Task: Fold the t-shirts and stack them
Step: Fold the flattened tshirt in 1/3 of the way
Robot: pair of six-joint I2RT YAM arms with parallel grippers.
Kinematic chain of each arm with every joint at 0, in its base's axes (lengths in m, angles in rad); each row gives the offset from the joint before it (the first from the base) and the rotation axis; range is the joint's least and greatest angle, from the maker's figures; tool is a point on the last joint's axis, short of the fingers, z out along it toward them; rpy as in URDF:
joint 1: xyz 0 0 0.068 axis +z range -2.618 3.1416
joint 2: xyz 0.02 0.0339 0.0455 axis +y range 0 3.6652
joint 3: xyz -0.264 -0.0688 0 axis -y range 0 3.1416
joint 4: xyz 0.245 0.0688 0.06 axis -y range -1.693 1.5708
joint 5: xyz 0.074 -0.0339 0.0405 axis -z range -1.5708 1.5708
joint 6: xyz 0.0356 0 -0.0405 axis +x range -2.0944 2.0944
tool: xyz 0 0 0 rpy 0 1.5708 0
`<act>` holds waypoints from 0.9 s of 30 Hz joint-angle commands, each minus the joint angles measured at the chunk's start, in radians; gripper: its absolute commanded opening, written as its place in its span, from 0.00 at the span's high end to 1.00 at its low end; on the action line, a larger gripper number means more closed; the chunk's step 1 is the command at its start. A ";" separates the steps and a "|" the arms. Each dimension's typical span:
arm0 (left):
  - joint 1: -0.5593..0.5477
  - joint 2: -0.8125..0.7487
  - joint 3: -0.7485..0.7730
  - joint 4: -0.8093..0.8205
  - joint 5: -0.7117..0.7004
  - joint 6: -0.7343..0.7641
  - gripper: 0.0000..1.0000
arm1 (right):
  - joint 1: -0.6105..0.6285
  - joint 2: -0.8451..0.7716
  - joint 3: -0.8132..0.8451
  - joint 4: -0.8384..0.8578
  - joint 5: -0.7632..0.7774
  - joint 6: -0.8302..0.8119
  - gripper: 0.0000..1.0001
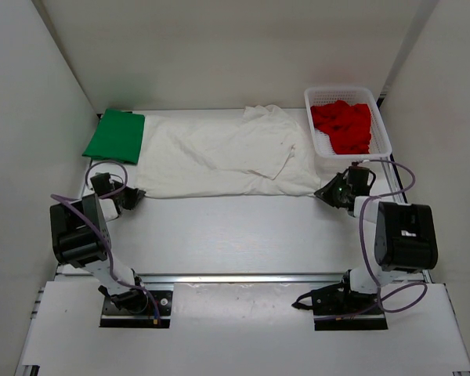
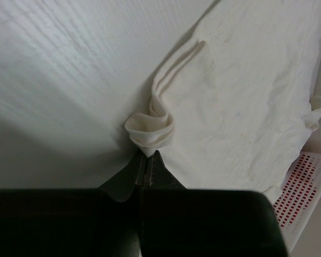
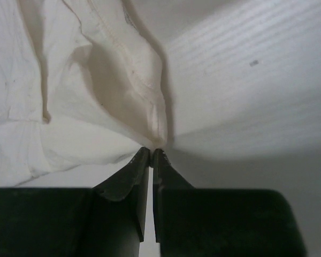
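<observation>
Left pincer (image 2: 145, 159) nips white t-shirt (image 2: 230, 96) at near corner; right pincer (image 3: 151, 154) apparently likewise.

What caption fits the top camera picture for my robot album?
Left gripper and right gripper pinch near corners of the white t-shirt; green t-shirt folded beside it, red t-shirt in the basket.

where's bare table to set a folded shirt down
Bare table runs wide between the near edge of the white shirt and the arm bases. The far side is crowded: green shirt, white shirt and basket sit in a row.
</observation>
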 commanded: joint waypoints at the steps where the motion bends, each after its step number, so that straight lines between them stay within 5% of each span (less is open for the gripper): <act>1: 0.037 -0.071 -0.022 -0.106 -0.060 0.064 1.00 | -0.011 -0.115 -0.090 0.023 0.015 0.045 1.00; 9: 0.136 -0.288 -0.157 -0.229 0.016 0.129 1.00 | -0.160 -0.467 -0.376 -0.012 -0.095 0.114 1.00; 15: 0.179 -0.521 -0.240 -0.449 -0.043 0.233 1.00 | -0.220 -0.799 -0.454 -0.247 -0.146 0.088 1.00; 20: 0.194 -0.651 -0.251 -0.632 -0.125 0.276 0.98 | -0.200 -0.884 -0.445 -0.484 -0.120 0.055 1.00; 23: 0.200 -0.674 -0.234 -0.663 -0.125 0.271 0.75 | -0.175 -0.933 -0.436 -0.548 -0.062 0.044 0.98; 25: 0.199 -0.677 -0.200 -0.680 -0.122 0.265 0.51 | -0.174 -0.941 -0.375 -0.575 -0.055 0.019 0.83; 26: 0.182 -0.681 -0.187 -0.697 -0.128 0.267 0.46 | -0.174 -0.941 -0.359 -0.568 -0.054 0.006 0.62; 27: 0.160 -0.684 -0.155 -0.709 -0.136 0.271 0.35 | -0.169 -0.930 -0.321 -0.577 -0.066 -0.019 0.56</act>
